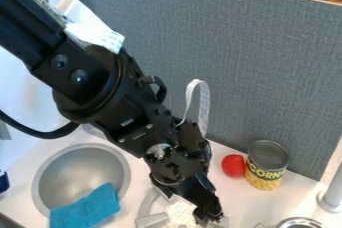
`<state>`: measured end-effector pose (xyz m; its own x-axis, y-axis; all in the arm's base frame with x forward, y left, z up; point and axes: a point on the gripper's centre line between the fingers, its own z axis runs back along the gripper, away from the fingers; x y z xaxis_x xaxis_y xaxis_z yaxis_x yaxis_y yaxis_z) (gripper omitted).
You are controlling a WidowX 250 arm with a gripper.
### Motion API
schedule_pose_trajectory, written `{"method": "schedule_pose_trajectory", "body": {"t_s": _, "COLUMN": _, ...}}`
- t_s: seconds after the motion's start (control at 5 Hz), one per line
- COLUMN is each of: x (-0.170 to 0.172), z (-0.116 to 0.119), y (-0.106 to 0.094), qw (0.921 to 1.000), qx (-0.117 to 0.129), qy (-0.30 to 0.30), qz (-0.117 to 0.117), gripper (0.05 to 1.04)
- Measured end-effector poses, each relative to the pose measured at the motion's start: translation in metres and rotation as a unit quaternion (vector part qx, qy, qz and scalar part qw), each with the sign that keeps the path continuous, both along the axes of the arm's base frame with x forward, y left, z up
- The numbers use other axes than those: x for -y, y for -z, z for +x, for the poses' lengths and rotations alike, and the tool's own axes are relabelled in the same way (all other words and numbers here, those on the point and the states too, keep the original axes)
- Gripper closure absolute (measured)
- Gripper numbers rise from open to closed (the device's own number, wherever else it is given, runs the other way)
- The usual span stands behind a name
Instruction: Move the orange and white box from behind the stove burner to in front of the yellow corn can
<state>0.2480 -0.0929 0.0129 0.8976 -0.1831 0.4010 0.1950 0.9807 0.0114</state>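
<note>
The black gripper (208, 215) hangs low, nose down, w/ the pale round thing (179, 213) just to its left in view. That's the closest thing, but can't tell if they touch. It looks round, so no long way to it; a flat gray bar (152, 220) pokes out on its left side. Can't tell if the gripper is spread, pressed together or pinching smth. Blue sponge (85, 208) is farther left, slanting up to the right over the edge of the gray bowl (73, 172). Red ball (233, 166) & corn can (267, 164) sit side by side, up & right of the gripper
</note>
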Motion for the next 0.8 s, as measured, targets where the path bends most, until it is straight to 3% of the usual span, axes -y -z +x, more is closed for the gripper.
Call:
{"method": "schedule_pose_trajectory", "body": {"t_s": 0.4, "x": -0.011, "z": 0.009, "y": 0.0, "qw": 0.9994, "qx": -0.007, "qy": -0.033, "qz": 0.001, "gripper": 0.079}}
{"method": "schedule_pose_trajectory", "body": {"t_s": 0.6, "x": -0.024, "z": 0.026, "y": -0.006, "qw": 0.9944, "qx": 0.022, "qy": -0.103, "qz": 0.006, "gripper": 0.08}}
{"method": "schedule_pose_trajectory", "body": {"t_s": 0.8, "x": -0.04, "z": 0.028, "y": -0.005, "qw": 0.9918, "qx": 0.003, "qy": -0.128, "qz": -0.007, "gripper": 0.079}}
